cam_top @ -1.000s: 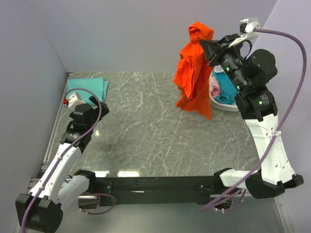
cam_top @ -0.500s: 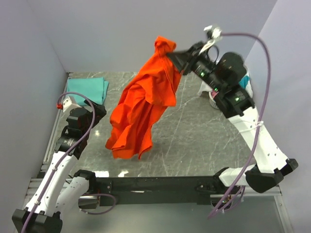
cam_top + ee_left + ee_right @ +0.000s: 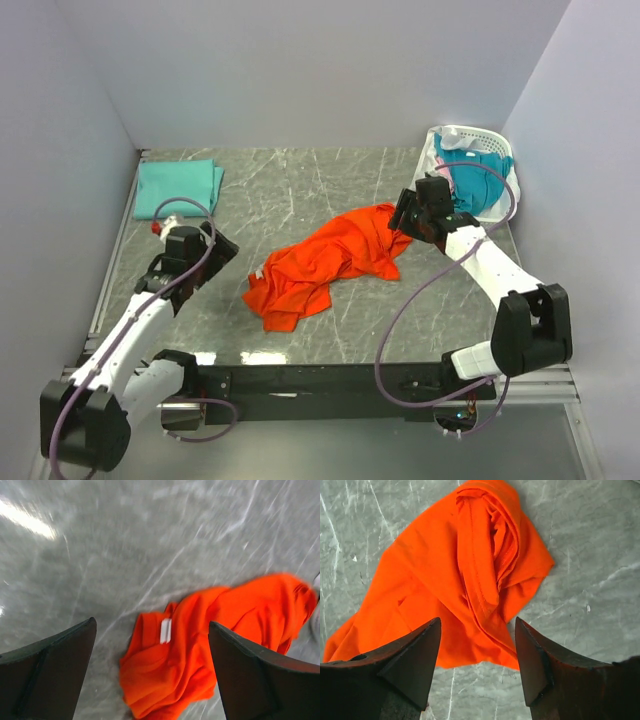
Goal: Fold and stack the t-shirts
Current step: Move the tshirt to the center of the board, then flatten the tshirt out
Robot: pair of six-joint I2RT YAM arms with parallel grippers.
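A bright orange t-shirt (image 3: 325, 260) lies crumpled in the middle of the marble table (image 3: 300, 190), stretched from lower left to upper right. My right gripper (image 3: 402, 222) hovers at its right end, jaws open, nothing between them; in the right wrist view the orange t-shirt (image 3: 455, 570) lies just beyond my right gripper (image 3: 477, 625). My left gripper (image 3: 215, 250) is open, left of the shirt. The left wrist view shows the orange t-shirt (image 3: 210, 635) with a white label, past my left gripper (image 3: 152, 625). A folded mint-green t-shirt (image 3: 178, 187) lies at the back left.
A white slotted basket (image 3: 470, 140) stands at the back right corner with teal-blue (image 3: 470, 180) and pink cloth in it. Grey walls close off the left, back and right sides. The arms' black base rail (image 3: 320, 380) runs along the near edge.
My right arm swung the orange t-shirt from high over the basket down to the table's middle, then opened and let it go. My left gripper moved slightly toward the shirt.
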